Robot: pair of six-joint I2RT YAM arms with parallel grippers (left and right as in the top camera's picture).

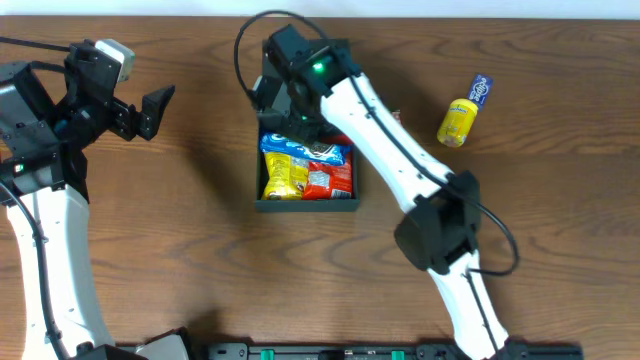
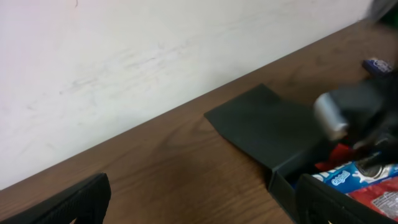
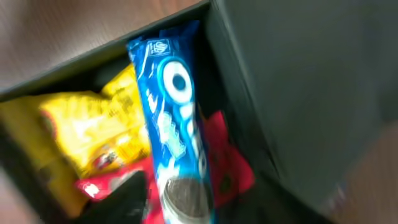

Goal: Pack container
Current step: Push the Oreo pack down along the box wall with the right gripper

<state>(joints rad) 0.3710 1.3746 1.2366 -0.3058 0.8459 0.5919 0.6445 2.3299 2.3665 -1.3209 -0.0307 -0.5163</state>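
The container point(image 1: 305, 206), a dark box, stands open at mid-table, its lid point(image 2: 267, 124) lying flat behind it. Inside are a yellow packet point(image 1: 284, 176), a red packet point(image 1: 330, 182) and a blue cookie packet point(image 1: 305, 152). My right gripper point(image 1: 292, 122) hangs over the back of the box. In the right wrist view the blue cookie packet point(image 3: 177, 118) lies between its spread fingers point(image 3: 199, 214), on top of the yellow point(image 3: 87, 134) and red packets; the far finger is blurred. My left gripper point(image 1: 150, 110) is open and empty, left of the box; it also shows in the left wrist view point(image 2: 205, 199).
A yellow can point(image 1: 458, 122) and a small blue packet point(image 1: 481, 88) lie on the table to the right of the box. The right arm's white links cross the box's right side. A dark rail runs along the table's front edge point(image 1: 380, 351).
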